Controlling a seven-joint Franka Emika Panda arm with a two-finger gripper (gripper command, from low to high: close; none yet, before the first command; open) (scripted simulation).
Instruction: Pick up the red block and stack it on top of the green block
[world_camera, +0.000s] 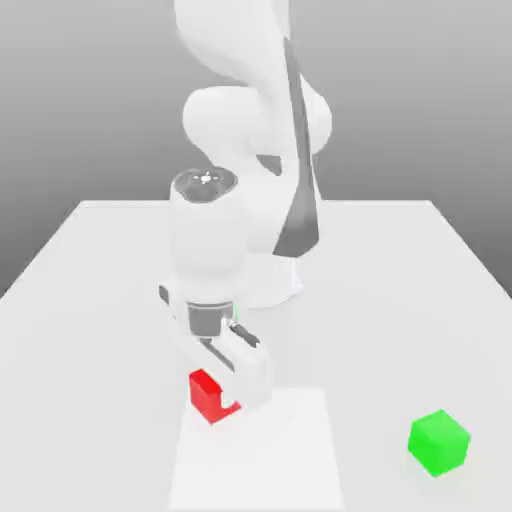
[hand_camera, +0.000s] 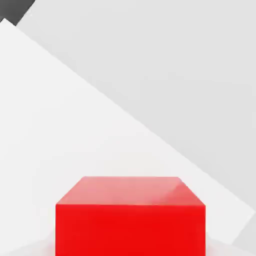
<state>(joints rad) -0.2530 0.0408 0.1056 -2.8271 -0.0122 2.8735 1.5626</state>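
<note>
Table pale white under grey backdrop.

A white table carries the red block and, well apart, the green block.

Red block close up, apparently resting on pale table
</note>
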